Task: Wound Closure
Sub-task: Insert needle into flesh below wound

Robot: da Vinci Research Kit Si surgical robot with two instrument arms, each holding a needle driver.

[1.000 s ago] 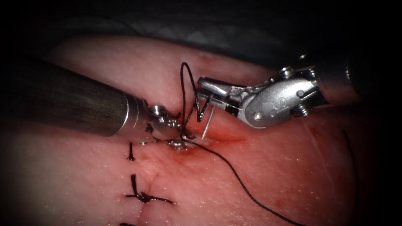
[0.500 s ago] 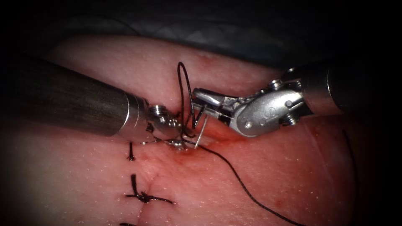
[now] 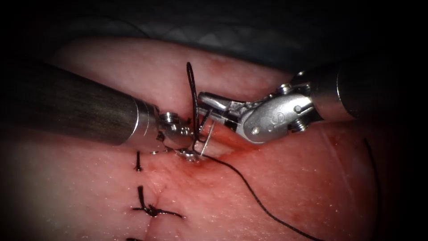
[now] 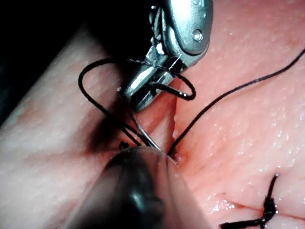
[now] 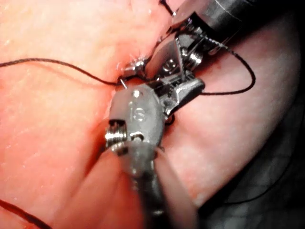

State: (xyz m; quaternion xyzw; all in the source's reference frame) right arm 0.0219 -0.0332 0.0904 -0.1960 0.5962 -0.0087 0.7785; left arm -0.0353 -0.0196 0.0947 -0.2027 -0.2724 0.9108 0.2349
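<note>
At the cut (image 3: 223, 149): right end effector (image 3: 209, 109) clamping needle (image 3: 206, 136), left end effector (image 3: 189, 149) state unclear.

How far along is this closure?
Done: knotted stitches close the lower stretch. In hand: thread loops around the right pincer, the needle hanging at its tip; hold unclear. The left pincer sits at the wound edge, hold hidden. Left: the cut beside it lies open, with red fluid.

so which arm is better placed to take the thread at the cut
Left, probably: the left tool sits at the cut by the thread; the right tool holds the needle, thread looped round it.
</note>
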